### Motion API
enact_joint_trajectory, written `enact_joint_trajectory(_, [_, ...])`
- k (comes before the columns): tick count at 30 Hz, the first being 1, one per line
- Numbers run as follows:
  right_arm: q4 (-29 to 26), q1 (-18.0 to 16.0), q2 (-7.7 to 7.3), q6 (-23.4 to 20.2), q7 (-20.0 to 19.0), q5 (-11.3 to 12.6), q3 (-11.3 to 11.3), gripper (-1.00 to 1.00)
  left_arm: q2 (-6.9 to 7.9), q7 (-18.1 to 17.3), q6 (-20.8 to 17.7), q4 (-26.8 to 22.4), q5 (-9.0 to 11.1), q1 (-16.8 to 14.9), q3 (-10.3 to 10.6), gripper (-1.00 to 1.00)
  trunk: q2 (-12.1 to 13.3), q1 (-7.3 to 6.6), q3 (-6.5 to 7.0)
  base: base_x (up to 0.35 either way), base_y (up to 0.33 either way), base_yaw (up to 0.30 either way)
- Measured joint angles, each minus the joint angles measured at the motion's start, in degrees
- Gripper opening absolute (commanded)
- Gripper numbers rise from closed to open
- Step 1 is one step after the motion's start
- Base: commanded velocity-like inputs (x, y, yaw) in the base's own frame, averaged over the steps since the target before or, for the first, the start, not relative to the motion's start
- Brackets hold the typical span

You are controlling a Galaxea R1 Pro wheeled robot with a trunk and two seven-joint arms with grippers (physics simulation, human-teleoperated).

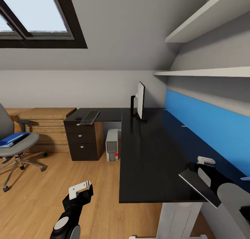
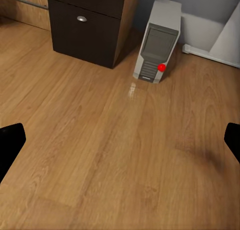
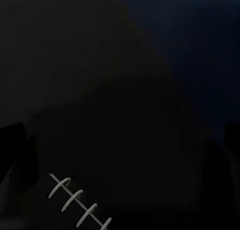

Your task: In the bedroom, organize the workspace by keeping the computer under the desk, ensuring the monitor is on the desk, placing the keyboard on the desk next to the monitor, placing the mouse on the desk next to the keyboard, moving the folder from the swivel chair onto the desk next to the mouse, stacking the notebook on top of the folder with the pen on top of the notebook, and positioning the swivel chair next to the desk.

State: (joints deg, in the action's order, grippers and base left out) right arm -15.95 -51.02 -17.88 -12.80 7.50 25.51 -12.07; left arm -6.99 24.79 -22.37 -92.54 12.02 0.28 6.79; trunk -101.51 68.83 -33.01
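My right gripper [image 1: 203, 169] hangs over the black desk's [image 1: 152, 152] near right end, open at a dark spiral notebook [image 1: 198, 184] whose wire rings [image 3: 80, 202] show in the right wrist view. High over the floor, my left gripper [image 1: 82, 191] is open and empty, its fingertips [image 2: 10, 142] spread wide. The monitor [image 1: 140, 100] stands at the desk's far end. Keyboard [image 1: 89, 117] and mouse [image 1: 78, 118] lie on the desk's left wing. The grey computer [image 1: 112, 145] [image 2: 157, 42] stands under the desk. A blue folder [image 1: 14, 139] rests on the swivel chair [image 1: 21, 147] at the left.
A dark drawer unit [image 1: 83, 141] [image 2: 87, 24] stands under the desk's left wing beside the computer. Wooden drawers [image 1: 47, 128] line the back wall. White shelves [image 1: 205, 72] and a blue panel [image 1: 208, 124] run along the right wall. Wood floor [image 1: 80, 173] lies between chair and desk.
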Motion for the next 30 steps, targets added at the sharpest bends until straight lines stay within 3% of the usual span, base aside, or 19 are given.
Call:
enact_joint_trajectory(18, [0.1,0.0,-0.09,0.3,-0.4,0.2,0.3,1.0,-0.04,0.0,0.0,0.1,0.0,0.0,0.0,1.0,0.0,0.01,-0.01,0.0,0.0,0.0])
enact_joint_trajectory(30, [-7.4,0.2,-0.92,-0.6,-0.4,0.9,0.7,1.0,-0.05,0.1,0.1,0.4,-0.1,0.0,0.1,1.0,0.0,0.0,-0.01,0.0,0.0,0.0])
